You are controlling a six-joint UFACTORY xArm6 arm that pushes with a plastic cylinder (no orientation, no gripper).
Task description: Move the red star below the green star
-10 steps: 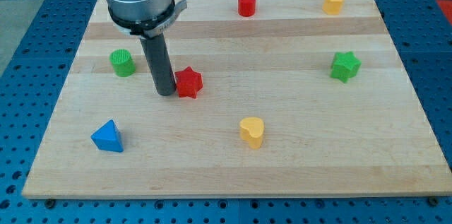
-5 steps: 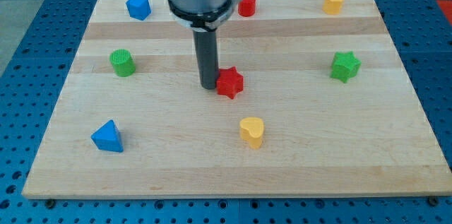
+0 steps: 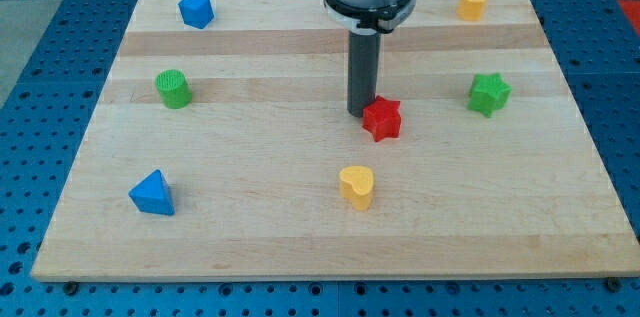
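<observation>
The red star [image 3: 382,119] lies near the middle of the wooden board [image 3: 250,237]. My tip [image 3: 360,112] touches the star's upper left side. The green star [image 3: 488,93] sits to the view's right, a little higher than the red star and well apart from it.
A yellow heart-shaped block [image 3: 356,186] lies below the red star. A second yellow block [image 3: 473,2] is at the top right. A green cylinder [image 3: 173,89] is at the left, a blue block [image 3: 195,9] at the top left, a blue triangle [image 3: 152,194] at the bottom left.
My tip has pushed the red star steadily to the view's right, from left of centre to right of centre. The arm now hides the red cylinder at the top.
</observation>
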